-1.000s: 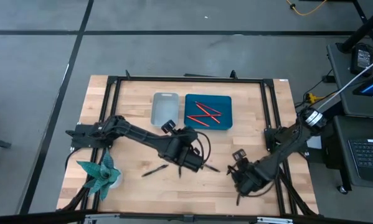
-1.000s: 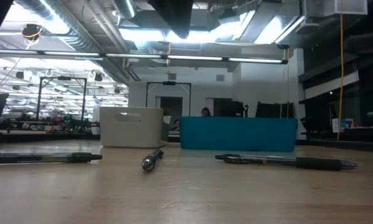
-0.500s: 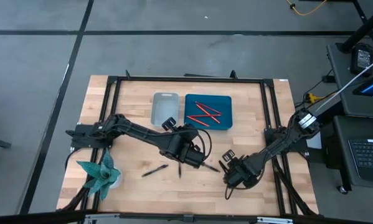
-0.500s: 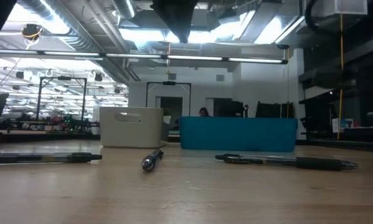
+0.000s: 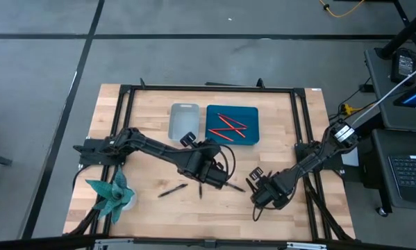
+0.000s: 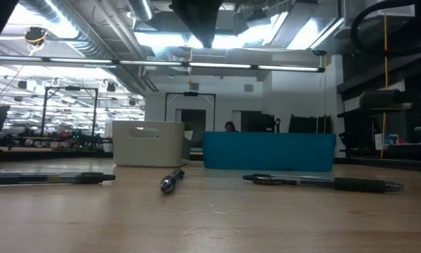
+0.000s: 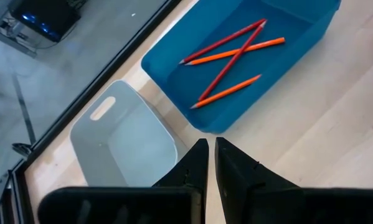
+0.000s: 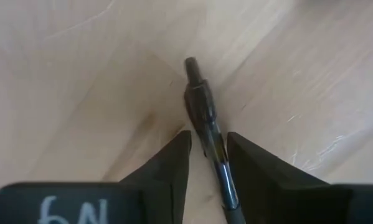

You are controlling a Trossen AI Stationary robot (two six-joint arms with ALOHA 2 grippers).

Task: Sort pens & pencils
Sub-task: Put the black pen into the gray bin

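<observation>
Three dark pens lie flat on the wood: one (image 5: 173, 189), a short-looking one (image 5: 201, 190) and one (image 5: 235, 186); the low view shows them as pen (image 6: 48, 178), pen (image 6: 171, 181) and pen (image 6: 322, 183). A fourth black pen (image 8: 205, 112) is between my right gripper's open fingers, near the table's middle right (image 5: 263, 194). My left gripper (image 7: 208, 158) is shut and empty, above the middle pens (image 5: 208, 177). Red and orange pencils (image 7: 230, 56) lie in the blue bin (image 5: 232, 142). The grey bin (image 7: 121, 140) beside it holds nothing that shows. My right gripper is closing on the black pen's barrel (image 8: 212, 140) with its two fingers, which lie across it. The pen still lies on the table. One end (image 8: 192, 65) reaches out past the fingertips, and the other end (image 5: 256, 212) runs back under the gripper.
A teal paper plant (image 5: 110, 194) stands at the near left corner. A black frame (image 5: 208, 88) runs around the table. Both bins sit at the far middle. Bare wood lies right of the blue bin and along the near edge.
My right gripper has come down around the fourth pen. The three pens on the wood have stayed where they were.
</observation>
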